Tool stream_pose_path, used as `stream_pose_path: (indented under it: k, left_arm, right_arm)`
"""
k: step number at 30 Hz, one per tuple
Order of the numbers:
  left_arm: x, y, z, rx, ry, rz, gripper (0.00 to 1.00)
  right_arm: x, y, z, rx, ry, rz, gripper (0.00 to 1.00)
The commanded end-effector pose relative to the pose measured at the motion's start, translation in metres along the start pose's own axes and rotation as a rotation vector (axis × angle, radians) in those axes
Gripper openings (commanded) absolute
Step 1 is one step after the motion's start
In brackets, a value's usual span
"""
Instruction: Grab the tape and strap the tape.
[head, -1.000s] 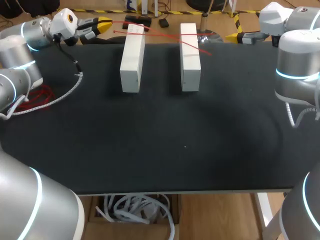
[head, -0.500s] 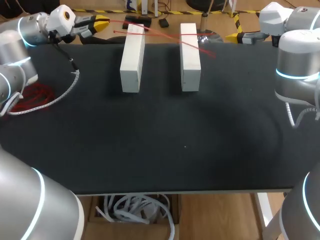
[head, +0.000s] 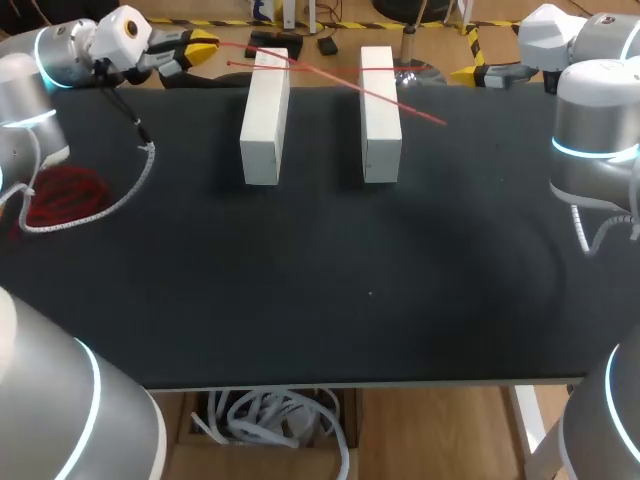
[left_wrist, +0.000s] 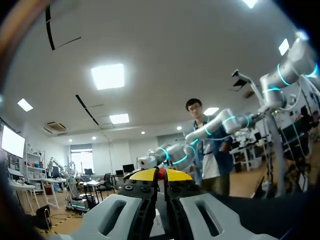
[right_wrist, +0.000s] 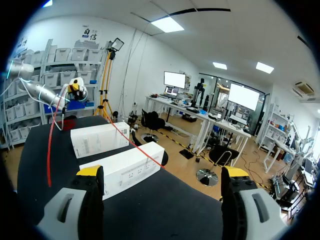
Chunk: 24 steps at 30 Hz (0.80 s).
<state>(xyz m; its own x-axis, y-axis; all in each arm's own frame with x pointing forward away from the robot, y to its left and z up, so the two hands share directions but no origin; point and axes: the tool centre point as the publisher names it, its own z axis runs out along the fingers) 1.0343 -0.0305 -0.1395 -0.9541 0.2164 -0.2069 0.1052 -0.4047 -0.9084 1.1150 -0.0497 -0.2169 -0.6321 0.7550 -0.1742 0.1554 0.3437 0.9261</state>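
The left gripper (left_wrist: 161, 174) is clamped on the red tape (head: 410, 108), which runs ahead of it across both white blocks (head: 266, 120). The tape's free end has swung farther past the second block, toward the wide-open right gripper (right_wrist: 162, 171). It now looks better placed for that gripper to grab.

Robotics lab. A left arm (head: 25, 100) and a right arm (head: 595, 130) are flanking a black table (head: 370, 290).

Wall sign reads 自信
The nearer white box (right_wrist: 122, 170) carries a row of small dark print along its side, too fine to read.
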Motion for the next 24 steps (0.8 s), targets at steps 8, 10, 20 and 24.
stream_pose_path:
  k: [8, 10, 20, 24]
  left_arm:
    - [0.031, -0.02, 0.017, -0.1, -0.438, 0.002, 0.0]
    - [0.033, -0.021, 0.018, -0.104, -0.468, 0.017, 0.0]
    - [0.041, -0.024, 0.027, -0.087, -0.49, 0.053, 0.0]
    - [0.042, -0.025, 0.031, -0.085, -0.483, 0.062, 0.0]
  right_arm:
    - [0.0, 0.0, 0.0, 0.001, 0.0, 0.0, 1.0]
    - [0.0, 0.0, 0.0, 0.001, 0.0, 0.0, 1.0]
    - [0.0, 0.0, 0.0, 0.001, 0.0, 0.0, 1.0]
    - [0.0, 0.0, 0.0, 0.001, 0.0, 0.0, 1.0]
